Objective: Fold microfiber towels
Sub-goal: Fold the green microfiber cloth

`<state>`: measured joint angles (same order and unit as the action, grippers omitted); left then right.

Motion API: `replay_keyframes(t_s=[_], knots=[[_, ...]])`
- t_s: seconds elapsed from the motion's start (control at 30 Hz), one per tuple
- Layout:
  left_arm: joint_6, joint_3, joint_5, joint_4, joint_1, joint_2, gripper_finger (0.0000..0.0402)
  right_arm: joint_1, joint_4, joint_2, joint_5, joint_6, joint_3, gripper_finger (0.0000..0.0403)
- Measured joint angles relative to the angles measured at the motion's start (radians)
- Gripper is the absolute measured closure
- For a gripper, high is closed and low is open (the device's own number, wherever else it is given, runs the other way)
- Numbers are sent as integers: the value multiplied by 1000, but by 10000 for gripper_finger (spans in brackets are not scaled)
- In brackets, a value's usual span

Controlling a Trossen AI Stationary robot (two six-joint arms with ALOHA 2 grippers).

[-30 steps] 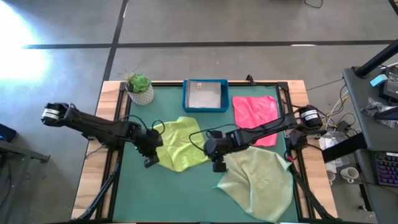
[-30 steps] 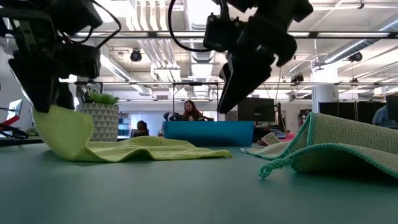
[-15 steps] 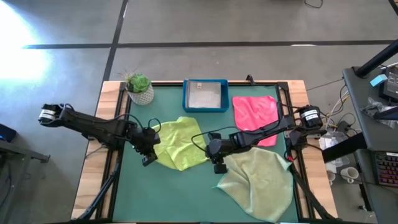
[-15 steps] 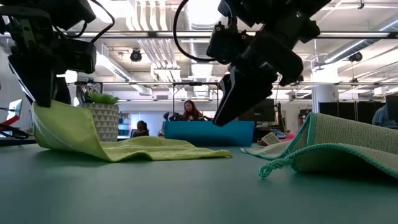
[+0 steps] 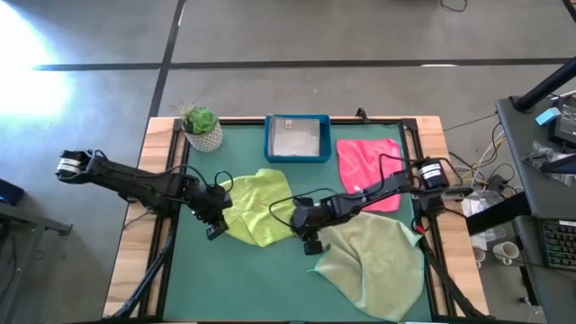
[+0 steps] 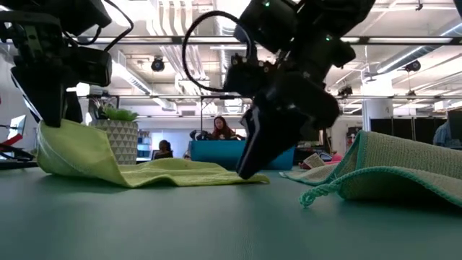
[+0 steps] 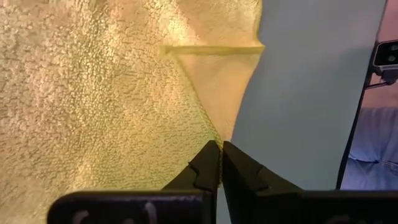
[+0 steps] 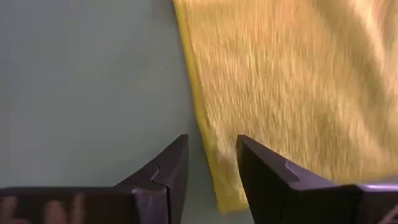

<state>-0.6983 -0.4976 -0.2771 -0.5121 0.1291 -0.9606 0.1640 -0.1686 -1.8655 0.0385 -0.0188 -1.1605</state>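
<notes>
Overhead, bright striplights (image 6: 177, 29); green tabletop (image 5: 270, 279) beneath.

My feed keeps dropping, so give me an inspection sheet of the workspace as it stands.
Surface: green table mat in a wooden frame.
Job's things: lime-yellow microfiber towel at centre, one corner lifted; hot pink towel flat at the back right; large pale sage towel rumpled at the front right.
Clutter: blue rectangular tray holding a grey cloth; small potted plant at the back left corner.
Grippers: left gripper shut on the lime-yellow towel's corner; right gripper open, astride the same towel's edge.
Cables: black cable looping over the right arm.
Surroundings: concrete floor; desk with cables at right; people seated far behind.
</notes>
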Motion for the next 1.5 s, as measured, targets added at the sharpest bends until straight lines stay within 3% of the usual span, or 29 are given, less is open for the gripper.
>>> replay_keyframes(t_s=[0.3, 0.6, 0.9, 1.07, 1.37, 1.5], knots=[[-3, 0, 0, -2, 0, -1, 400, -9, -116, -47, -24, 0, -51, 286], [-2, 0, 27, -2, 0, -1, 400, -7, -141, -57, -20, -38, -75, 387], [-28, 0, 38, -4, 25, 15, 401, -9, -383, -26, -64, -173, -229, 394], [-95, 0, 137, -4, 107, 60, 401, 19, -575, -24, -50, -264, -365, 394], [-209, -1, 314, -5, 246, 123, 401, 68, -641, -23, -57, -441, -553, 394], [-239, -16, 336, -4, 273, 140, 401, 74, -675, -21, -88, -442, -620, 394]])
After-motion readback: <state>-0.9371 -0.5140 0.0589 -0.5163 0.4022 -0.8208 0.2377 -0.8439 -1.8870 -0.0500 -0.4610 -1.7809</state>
